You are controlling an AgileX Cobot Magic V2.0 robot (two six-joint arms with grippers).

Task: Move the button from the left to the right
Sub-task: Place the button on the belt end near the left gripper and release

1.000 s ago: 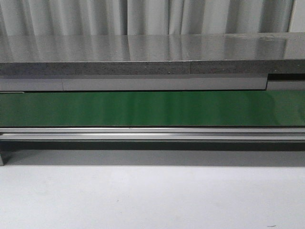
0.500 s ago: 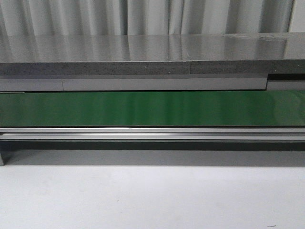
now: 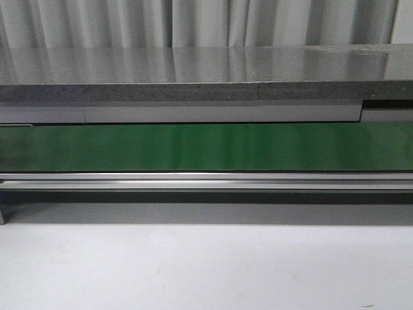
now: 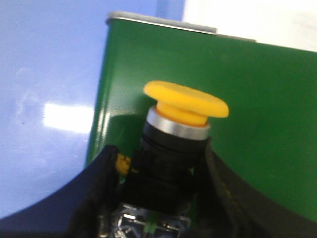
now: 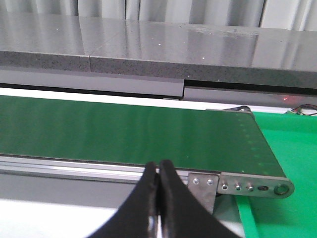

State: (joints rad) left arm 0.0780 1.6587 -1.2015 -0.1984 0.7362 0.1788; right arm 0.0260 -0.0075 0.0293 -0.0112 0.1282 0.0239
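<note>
In the left wrist view my left gripper (image 4: 161, 168) is shut on the button (image 4: 181, 121), its black fingers (image 4: 101, 183) pressed on both sides of the dark boxy body. The button's yellow mushroom head and silver collar stick out past the fingertips, over the green conveyor belt (image 4: 257, 99) near its end. In the right wrist view my right gripper (image 5: 159, 171) is shut and empty, in front of the near rail of the belt (image 5: 124, 131). The front view shows the belt (image 3: 206, 147) with no gripper or button in it.
A blue surface (image 4: 44, 99) lies beside the belt's end in the left wrist view. A grey stone counter (image 3: 206, 71) runs behind the belt. A bright green surface (image 5: 292, 148) lies past the belt's right end, by the roller bracket (image 5: 252, 186). White tabletop (image 3: 206, 271) lies in front.
</note>
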